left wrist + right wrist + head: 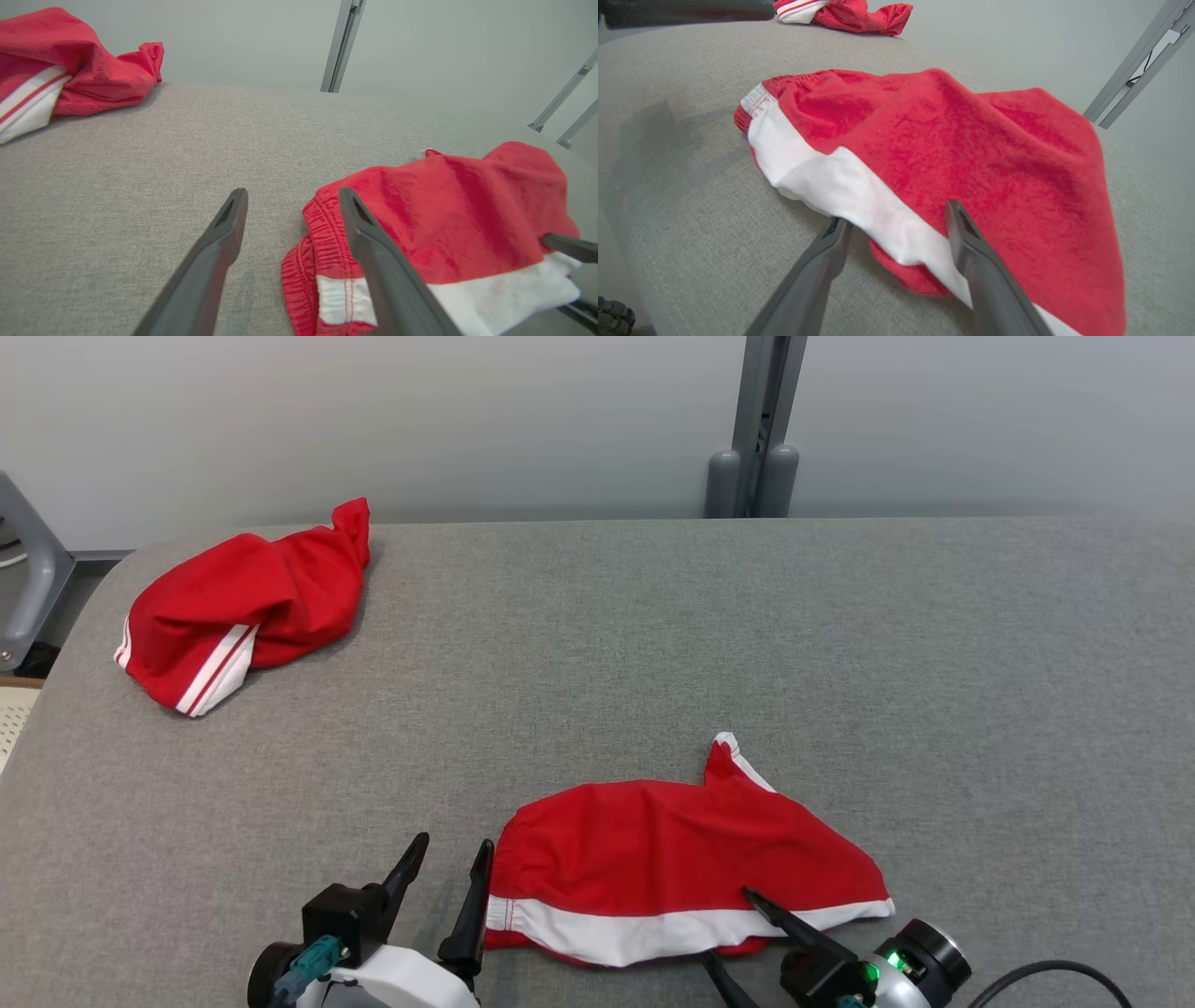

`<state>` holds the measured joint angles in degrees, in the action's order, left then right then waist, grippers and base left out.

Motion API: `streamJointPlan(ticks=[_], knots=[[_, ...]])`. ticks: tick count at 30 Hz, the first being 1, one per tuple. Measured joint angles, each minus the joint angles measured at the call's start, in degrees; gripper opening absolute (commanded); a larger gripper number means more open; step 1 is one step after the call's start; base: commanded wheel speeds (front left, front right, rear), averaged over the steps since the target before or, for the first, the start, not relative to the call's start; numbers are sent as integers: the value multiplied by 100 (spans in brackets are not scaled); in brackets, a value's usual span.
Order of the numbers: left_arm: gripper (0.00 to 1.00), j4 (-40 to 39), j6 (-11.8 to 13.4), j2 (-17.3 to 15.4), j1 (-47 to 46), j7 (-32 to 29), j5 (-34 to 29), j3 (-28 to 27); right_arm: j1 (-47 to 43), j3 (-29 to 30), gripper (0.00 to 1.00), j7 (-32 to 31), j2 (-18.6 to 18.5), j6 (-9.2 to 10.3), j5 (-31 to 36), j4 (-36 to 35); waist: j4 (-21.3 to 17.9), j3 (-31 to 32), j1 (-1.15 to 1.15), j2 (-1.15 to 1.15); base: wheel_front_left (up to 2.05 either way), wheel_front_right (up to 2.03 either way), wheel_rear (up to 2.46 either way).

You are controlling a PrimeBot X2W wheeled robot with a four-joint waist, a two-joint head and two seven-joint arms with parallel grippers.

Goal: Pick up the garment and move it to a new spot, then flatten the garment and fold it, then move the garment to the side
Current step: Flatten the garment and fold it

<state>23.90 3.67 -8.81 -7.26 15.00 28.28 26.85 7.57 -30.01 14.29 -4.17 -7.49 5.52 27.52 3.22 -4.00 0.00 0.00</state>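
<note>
Garment [672, 859], red shorts with broad white band and gathered waistband, lying loosely flattened on grey padded surface [653, 644], spanning the gap from the left fingers across to the right fingers. One small red-and-white corner poking up at the far edge, ahead of the right fingertips.

Left gripper [453, 845] released: two dark fingers spread wide, bare grey surface between them. Inner fingertip just beside the gathered waistband end; contact there impossible to tell. Outer fingertip well clear of the cloth.

Right gripper [726, 926] also released, fingers parted and clamping nothing. White band draped slack through the gap between them: one finger [971, 242] resting over red cloth just past the band, the other low at the near hem, tip tucked at the band's edge.

Second red garment [243, 607], crumpled with white stripes showing, far beyond the left fingers and off to their outer side, well apart from both grippers. Grey post [761, 429] upright beyond the surface's far edge, ahead of the right fingers.
</note>
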Motion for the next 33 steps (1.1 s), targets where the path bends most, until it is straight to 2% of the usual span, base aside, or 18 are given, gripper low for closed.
streamJointPlan(ticks=[7, 18, 22, 33], knots=[[100, -36, -8, 5, 13, 0, -19, -76, -187, 324, 100, 44, -24, 0, -160, -399, -132, 30, 0, 0, 0, 0, 0], [100, -132, 8, 33, 97, 0, -101, -200, -760, 1411, 100, -3, -157, 0, -347, -1304, -354, 48, 0, 0, 0, 0, 0], [100, -146, -15, 51, 115, 10, -142, -219, -875, 2046, 100, -13, -110, 0, -471, -1553, -368, 50, 0, 0, 0, 0, 0], [100, -179, -59, 66, 363, 13, -186, -196, -834, 2685, 100, 43, 107, 0, -746, -1522, -172, 95, 0, 0, 0, 0, 0]])
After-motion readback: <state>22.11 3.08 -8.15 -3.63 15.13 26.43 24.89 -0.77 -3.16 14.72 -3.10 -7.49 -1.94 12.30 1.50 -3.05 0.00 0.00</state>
